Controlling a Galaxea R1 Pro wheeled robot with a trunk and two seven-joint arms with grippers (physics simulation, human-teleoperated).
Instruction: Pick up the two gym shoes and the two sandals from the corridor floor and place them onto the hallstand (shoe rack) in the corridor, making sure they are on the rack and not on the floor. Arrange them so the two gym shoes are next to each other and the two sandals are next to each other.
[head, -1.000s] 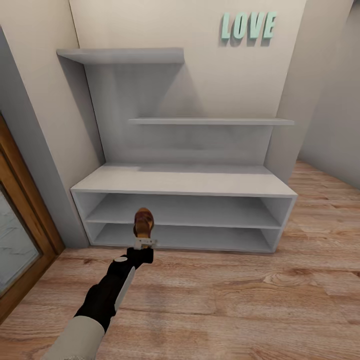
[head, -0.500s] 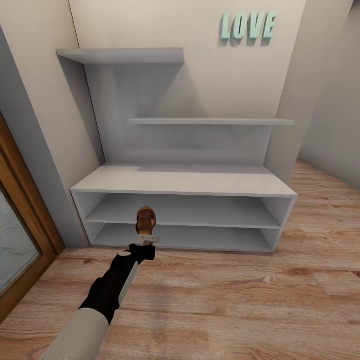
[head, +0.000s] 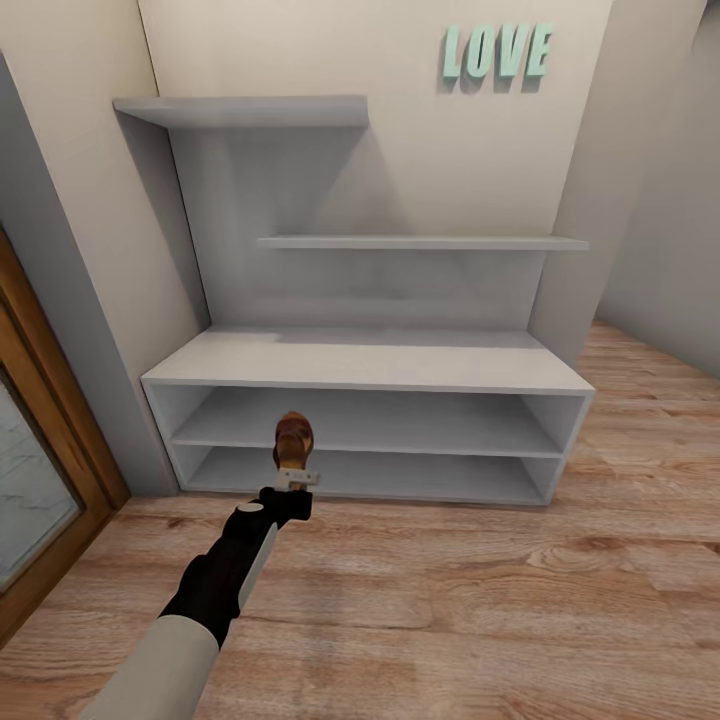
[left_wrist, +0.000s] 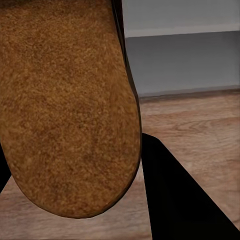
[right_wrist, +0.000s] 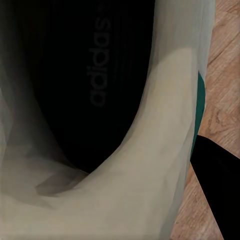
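Tan footbed up: one sandal (head: 292, 440) clamped in the left pincer (head: 297, 478), held just before the hallstand (head: 370, 372), level with its open tiers. Right pincer grips one gym shoe (right_wrist: 165, 165) by its collar, above the corridor floor (head: 480, 600). Advice: push the sandal well inside a tier, sole flat, leaving room beside it. Count visible: one sandal, one gym shoe, two tiers, two wall shelves.

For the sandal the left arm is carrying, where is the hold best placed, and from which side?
The sandal points forward from the left gripper, in front of the hallstand. One end sits in the gripper, the rest reaching forward free, so gripping that near end from above and behind looks right. The left wrist view shows its tan footbed broad and flat, so pinching across its width probably suits.
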